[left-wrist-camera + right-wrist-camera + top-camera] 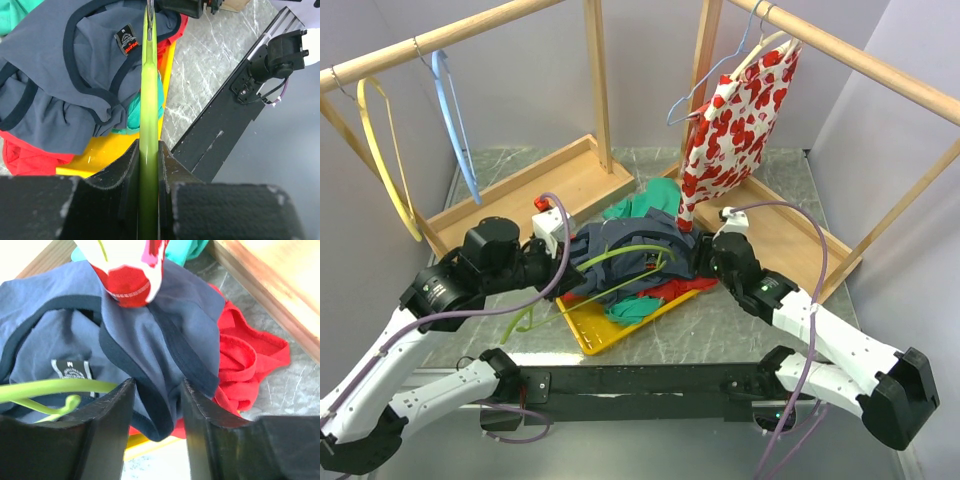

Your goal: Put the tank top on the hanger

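A dark navy-blue sleeveless fabric tank top (630, 245) lay heaped over the far end of a flat yellow plastic tray (586, 334). It rested on a crumpled red garment (682, 290) and a teal one (638, 208).

At the tray's left side, the left gripper (148, 150) was clamped tight on the thin lime-green plastic hanger (148, 95), apparently to hold it steady. The hanger's arm arched over the tank top, close to its neckline label.

At the tray's right side, the right gripper (157, 390) had its jaws about half closed around a fold of the tank top's dark-bound edge. The cloth lay loosely in the gap and was not yet pinched. The likely purpose was to lift that opening so the hanger's end could slip inside.

Just beyond the tray, a white cloth with red hearts (127, 270) hung down and touched the tank top, crowding the space above the right gripper. Wooden rack bases (535, 185) boxed in the ground beyond the tray on both sides. The grey marbled table (720, 330) on the tray's near side offered the most open room for moving.
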Robot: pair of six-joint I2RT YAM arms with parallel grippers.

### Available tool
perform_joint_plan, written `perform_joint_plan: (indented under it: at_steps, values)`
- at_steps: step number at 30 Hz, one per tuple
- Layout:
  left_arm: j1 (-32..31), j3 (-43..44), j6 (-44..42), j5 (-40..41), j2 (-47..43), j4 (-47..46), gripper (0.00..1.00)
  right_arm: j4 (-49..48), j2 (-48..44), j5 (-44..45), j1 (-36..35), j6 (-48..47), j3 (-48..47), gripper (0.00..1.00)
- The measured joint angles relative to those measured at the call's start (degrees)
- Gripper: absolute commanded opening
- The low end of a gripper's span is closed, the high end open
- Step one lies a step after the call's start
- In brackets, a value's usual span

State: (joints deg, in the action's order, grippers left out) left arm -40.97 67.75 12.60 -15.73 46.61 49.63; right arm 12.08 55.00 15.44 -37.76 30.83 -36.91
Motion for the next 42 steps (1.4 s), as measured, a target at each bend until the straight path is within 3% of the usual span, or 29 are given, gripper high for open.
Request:
perform_joint_plan:
  at_steps: [4, 7, 23, 26, 27, 31, 42]
  values:
    - [0.0, 0.0, 0.0, -0.2, 0.7, -0.2, 0.01, 0.2, 1.0, 0.9, -0.3, -0.6, -1.4, 0.46]
    - [-0.2, 0.0, 0.1, -0.3, 1.1, -1.2, 0.01, 0.5, 0.8, 1.4, -0.5, -1.1, -1.7, 0.54]
    - [-0.7, -2.9, 0.4, -0.6, 2.2, -6.9, 0.01, 3.2, 2.3, 2.6, -3.0, -2.3, -3.3, 0.52]
    - [-0.7, -3.0, 0.5, -0.5, 2.0, -7.5, 0.01, 3.4, 3.4, 3.5, -3.1, -2.3, -3.4, 0.4]
    - [-0.7, -3.3, 0.5, -0.5, 1.8, -7.8, 0.01, 3.6, 3.8, 3.8, -3.1, -2.4, -3.5, 0.27]
    - [-0.7, -4.5, 0.6, -0.6, 0.9, -9.0, 0.01, 5.2, 4.4, 6.1, -3.1, -2.4, -4.5, 0.03]
    - [-1.3, -12.0, 0.0, -0.9, -3.0, -16.7, 0.01, 10.0, 4.3, 7.0, -4.9, -2.6, -17.3, 0.0]
